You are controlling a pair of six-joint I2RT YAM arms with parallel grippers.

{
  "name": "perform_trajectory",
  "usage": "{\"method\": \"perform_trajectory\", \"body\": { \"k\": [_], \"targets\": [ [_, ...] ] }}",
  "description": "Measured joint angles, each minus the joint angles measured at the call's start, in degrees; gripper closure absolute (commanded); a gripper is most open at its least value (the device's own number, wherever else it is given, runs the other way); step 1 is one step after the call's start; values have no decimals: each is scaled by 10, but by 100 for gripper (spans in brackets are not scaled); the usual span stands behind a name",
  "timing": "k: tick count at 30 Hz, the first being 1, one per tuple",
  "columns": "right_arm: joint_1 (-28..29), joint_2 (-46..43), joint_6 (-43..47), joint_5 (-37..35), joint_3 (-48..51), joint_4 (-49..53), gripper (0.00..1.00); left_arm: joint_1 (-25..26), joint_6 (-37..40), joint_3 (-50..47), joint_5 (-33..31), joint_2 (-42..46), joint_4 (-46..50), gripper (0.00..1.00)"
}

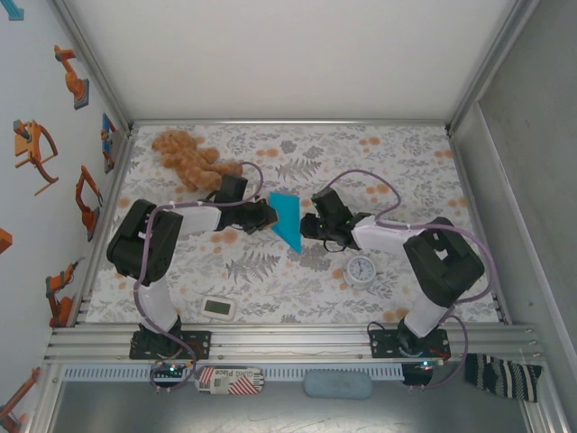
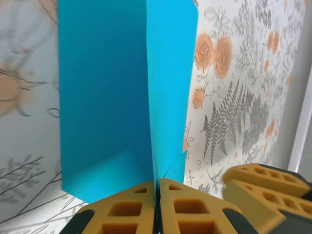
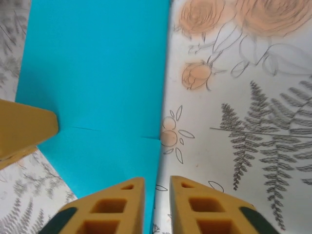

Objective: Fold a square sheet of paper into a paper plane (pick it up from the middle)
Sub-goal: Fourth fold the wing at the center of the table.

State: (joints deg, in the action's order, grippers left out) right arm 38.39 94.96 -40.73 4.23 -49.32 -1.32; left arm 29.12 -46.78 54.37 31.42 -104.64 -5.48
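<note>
- Left gripper (image 2: pixel 156 189): clenched on the near edge of the folded turquoise paper (image 2: pixel 102 97), pads tight together, sheet pinched right at the fold line.
- Right gripper (image 3: pixel 157 191): jaws parted by a narrow slit, paper's edge running into the slit, no pinch visible; released.
- Top view adds layout: paper between both grippers at mid-table, pointed corner toward the near edge; touching the floral tablecloth (image 1: pixel 397 162) or not, cannot tell.
- Also from top: brown teddy bear (image 1: pixel 187 155) far left, round white clock (image 1: pixel 361 269) by the right arm, white rectangular gadget (image 1: pixel 219 308) near the left base, all apart from the paper.
- Left wrist view adds: darker panel and brighter panel meeting at a vertical fold; both yellow right-gripper fingers at lower right.
- Right wrist view adds: short crease marks across the turquoise face; left gripper's yellow finger at the left edge, against the paper.
</note>
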Motion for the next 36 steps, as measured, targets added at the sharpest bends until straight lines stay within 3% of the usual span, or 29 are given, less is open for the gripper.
{"method": "perform_trajectory", "body": {
  "k": [1, 4, 6, 15, 28, 36],
  "targets": [
    [1, -10, 14, -8, 0, 2, 66, 0, -3, 0, -13, 9, 9, 89],
    [8, -29, 55, -28, 0, 1, 43, -3, -18, 0, -55, 33, 33, 89],
    [19, -30, 81, -39, 0, -3, 38, -3, -34, 0, -80, 42, 45, 89],
    [89, 30, 187, -59, -1, -56, 60, -3, -102, 2, -141, 45, 91, 88],
    [104, 104, 259, -50, -46, -106, 62, -3, -132, 35, -143, 45, 136, 87],
    [116, 117, 286, -61, -48, -112, 57, -3, -132, 46, -143, 45, 155, 87]
  ]
}}
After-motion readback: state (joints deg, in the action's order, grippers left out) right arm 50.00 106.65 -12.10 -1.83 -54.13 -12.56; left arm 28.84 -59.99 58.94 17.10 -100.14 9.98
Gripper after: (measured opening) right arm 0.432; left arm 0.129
